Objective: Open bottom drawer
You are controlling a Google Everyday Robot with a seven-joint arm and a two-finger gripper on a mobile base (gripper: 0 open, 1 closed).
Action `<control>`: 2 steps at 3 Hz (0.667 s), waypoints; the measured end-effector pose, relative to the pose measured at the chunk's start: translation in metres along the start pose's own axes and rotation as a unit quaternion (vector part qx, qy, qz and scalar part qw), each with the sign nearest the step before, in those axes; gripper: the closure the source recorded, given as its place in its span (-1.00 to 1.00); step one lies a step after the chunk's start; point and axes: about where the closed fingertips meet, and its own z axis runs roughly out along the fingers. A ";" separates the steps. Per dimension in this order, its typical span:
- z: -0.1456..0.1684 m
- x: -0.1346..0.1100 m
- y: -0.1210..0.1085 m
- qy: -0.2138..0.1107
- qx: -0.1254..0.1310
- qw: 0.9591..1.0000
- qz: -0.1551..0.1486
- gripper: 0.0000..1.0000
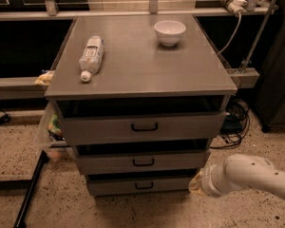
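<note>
The grey cabinet (142,77) has three drawers. The bottom drawer (118,186) is the lowest and shortest front, with a small black bar handle (144,185); it looks slightly pulled out, like the two above it. My white arm (249,175) comes in from the lower right. My gripper (196,182) is at the arm's tip, low beside the right end of the bottom drawer front, right of the handle and apart from it. Its fingers are visible to the left of the wrist.
A plastic bottle (91,56) lies on the cabinet top at the left, and a white bowl (169,32) stands at the back right. Cables (235,122) lie on the floor right of the cabinet. A black pole (31,189) slants at the lower left.
</note>
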 end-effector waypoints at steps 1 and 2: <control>0.047 0.027 -0.038 -0.012 0.061 0.998 -0.029 1.00; 0.094 0.042 -0.081 -0.048 0.102 0.993 -0.033 1.00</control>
